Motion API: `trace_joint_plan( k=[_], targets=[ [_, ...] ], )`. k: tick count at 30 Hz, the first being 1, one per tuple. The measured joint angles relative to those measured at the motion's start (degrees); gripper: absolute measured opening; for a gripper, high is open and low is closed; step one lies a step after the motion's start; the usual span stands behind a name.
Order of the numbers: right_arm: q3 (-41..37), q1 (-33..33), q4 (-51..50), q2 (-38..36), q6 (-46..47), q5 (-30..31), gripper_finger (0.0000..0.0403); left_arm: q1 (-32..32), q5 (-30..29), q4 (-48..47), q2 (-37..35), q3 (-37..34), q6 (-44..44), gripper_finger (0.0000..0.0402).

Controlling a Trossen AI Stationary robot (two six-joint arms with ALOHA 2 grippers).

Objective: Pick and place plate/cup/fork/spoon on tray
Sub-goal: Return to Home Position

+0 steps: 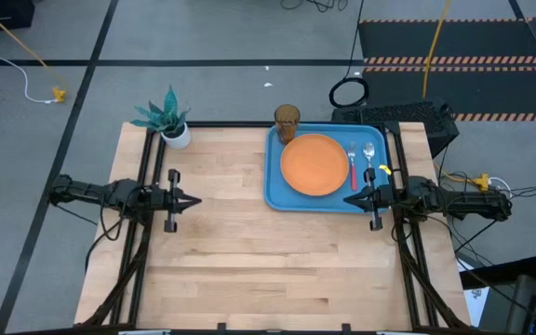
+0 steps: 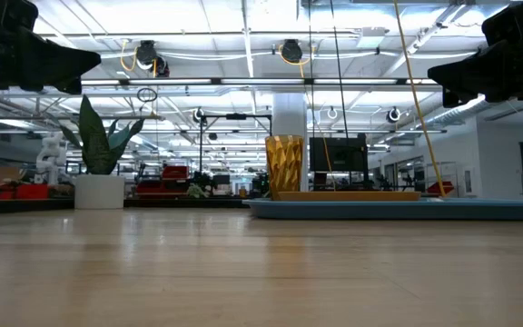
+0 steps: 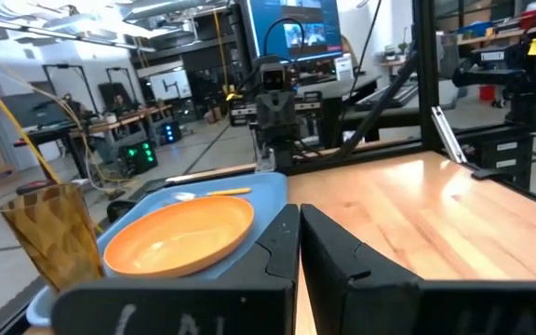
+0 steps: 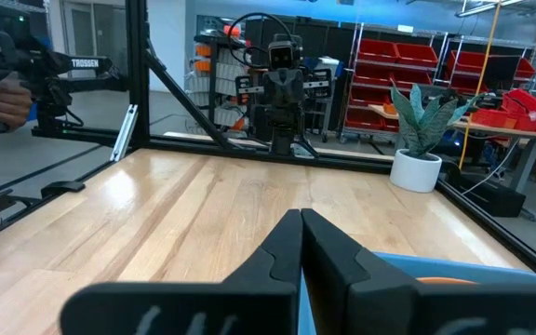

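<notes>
The blue tray [image 1: 277, 186] lies at the table's far right. On it rest the orange plate [image 1: 314, 165], the amber cup [image 1: 287, 121] at its far left corner, the red-handled fork [image 1: 353, 166] and the orange-handled spoon [image 1: 370, 163] right of the plate. In the left wrist view the plate [image 3: 180, 237], cup [image 3: 54, 233] and tray [image 3: 249, 191] show ahead. My left gripper [image 1: 196, 200] is shut and empty above the table's left middle. My right gripper [image 1: 348, 198] is shut and empty above the tray's near right edge.
A white pot with a green plant [image 1: 170, 121] stands at the table's far left corner. Black frame rails run along the table's left and right sides. Bare wood lies between the grippers and toward the near edge.
</notes>
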Motion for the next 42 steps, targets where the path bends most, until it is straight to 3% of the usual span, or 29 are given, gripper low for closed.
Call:
trace_joint_plan(
  k=[11, 42],
  targets=[
    [0.0, 0.0, 0.0, 0.0, 0.0, 0.0, 0.0000, 5.2, 6.4, -0.5, 0.0, 0.0, -1.2, 0.0013],
    [0.0, 0.0, 0.0, 0.0, 0.0, 0.0, 0.0000, 7.6, 6.4, -3.8, 0.2, 0.1, -5.2, 0.0024]
  ],
)
